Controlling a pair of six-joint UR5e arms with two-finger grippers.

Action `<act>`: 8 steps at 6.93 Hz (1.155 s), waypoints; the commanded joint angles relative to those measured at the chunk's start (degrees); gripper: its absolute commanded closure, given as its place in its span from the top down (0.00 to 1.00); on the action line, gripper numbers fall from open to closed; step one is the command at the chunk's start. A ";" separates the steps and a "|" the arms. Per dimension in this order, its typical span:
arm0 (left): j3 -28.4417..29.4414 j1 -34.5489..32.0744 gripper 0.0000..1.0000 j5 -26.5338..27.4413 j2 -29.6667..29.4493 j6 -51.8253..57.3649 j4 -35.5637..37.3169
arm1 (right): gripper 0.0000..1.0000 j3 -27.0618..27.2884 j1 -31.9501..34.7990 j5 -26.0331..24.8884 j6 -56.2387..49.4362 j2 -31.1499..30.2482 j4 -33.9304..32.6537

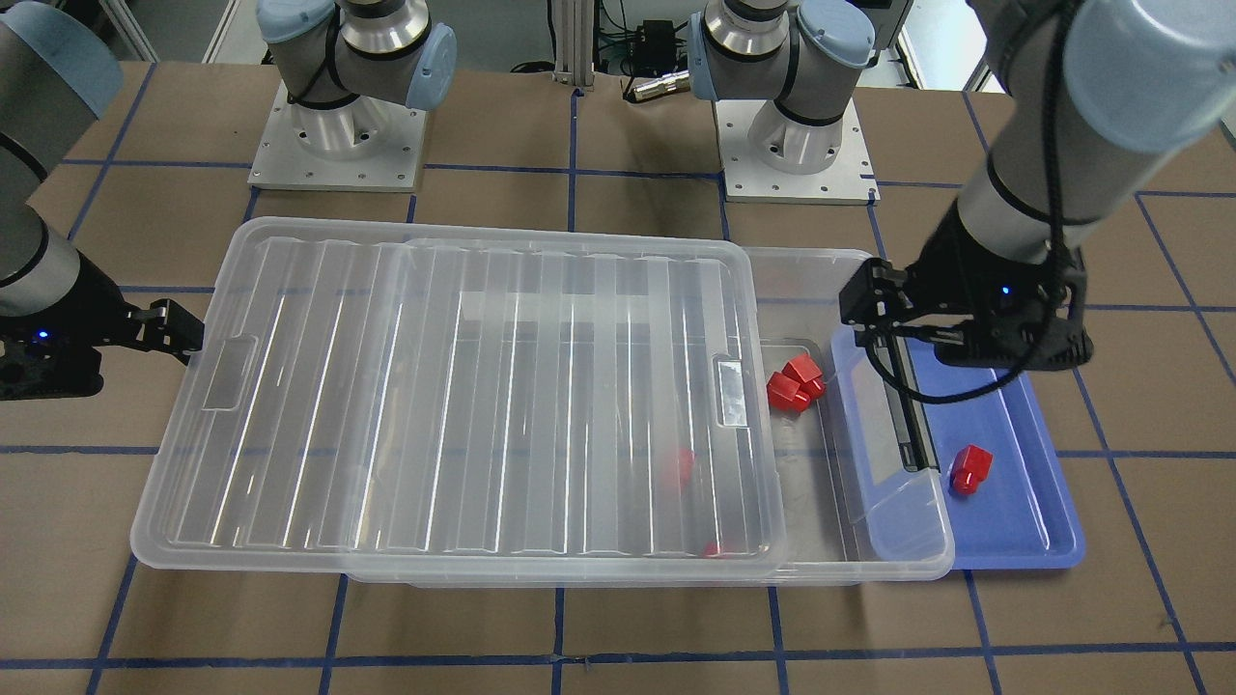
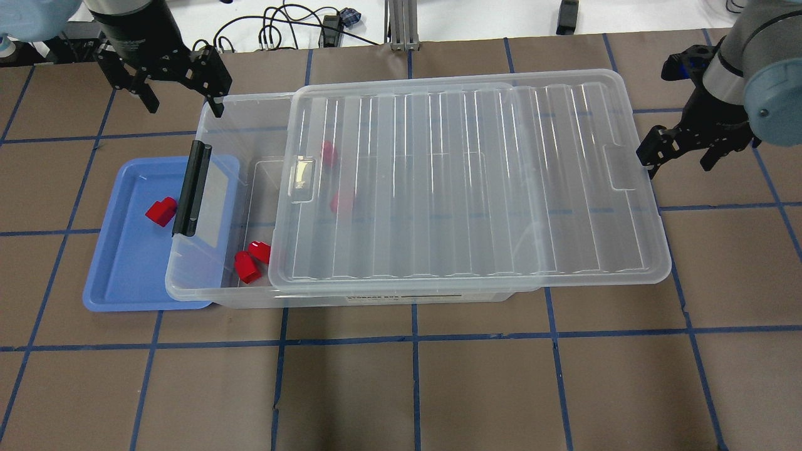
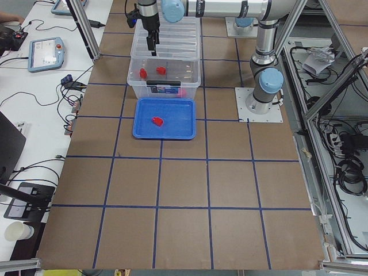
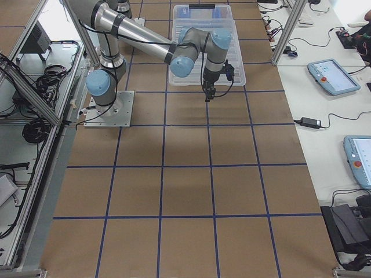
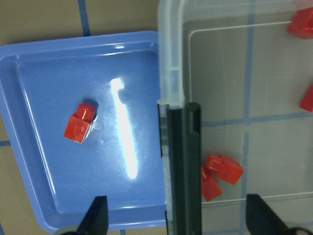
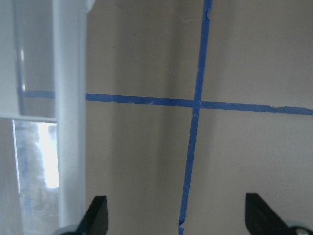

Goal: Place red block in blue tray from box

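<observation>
One red block (image 2: 161,211) lies on the floor of the blue tray (image 2: 125,275), just beside the box's (image 2: 207,125) upright black latch bar (image 2: 191,188). As things lie, the placing looks done.

The left gripper (image 2: 185,109) hangs above the far corner of the box's uncovered end. Its jaws are wide apart and empty, and the left wrist view looks straight down on the tray and the bar. The right gripper (image 2: 680,164) sits off the other end of the ribbed lid (image 2: 470,181), also with jaws apart and holding nothing. It may be just clear of the lid's rim, though the views do not settle whether it touches.

The lid covers most of the box and leaves only the tray-side end open. A pair of red blocks (image 2: 250,260) lies there, and two more show faintly under the lid.

If another block is wanted, the left arm would have to drop into that narrow opening, clear of the latch bar and the lid's edge. Otherwise the lid can still be slid over the box's open end.
</observation>
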 commanded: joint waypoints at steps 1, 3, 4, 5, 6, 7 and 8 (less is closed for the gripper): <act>-2.90 -2.80 1.00 -0.69 3.21 -7.86 -0.45 | 1.00 0.00 5.58 4.03 10.92 0.06 -1.24; -4.60 -0.97 1.00 -0.17 4.79 -1.75 1.74 | 1.00 -0.08 12.52 3.59 15.81 0.15 -4.05; -4.59 -0.34 1.00 -0.77 5.06 -1.54 1.74 | 1.00 -0.08 12.73 3.15 15.82 0.32 -4.15; -5.46 -0.42 1.00 -0.78 5.41 -1.54 1.83 | 1.00 -0.69 12.73 2.80 15.74 0.41 -4.06; -5.56 -0.43 1.00 -0.69 5.68 -1.62 2.01 | 1.00 -1.74 12.47 2.71 15.39 -0.20 -3.36; -5.47 -0.43 1.00 -0.69 5.59 -1.80 2.10 | 1.00 -4.36 12.55 -0.25 15.12 -1.51 -2.05; -5.39 -0.51 1.00 -0.69 5.59 -1.89 2.10 | 1.00 -8.13 12.90 -0.45 15.55 -4.48 5.10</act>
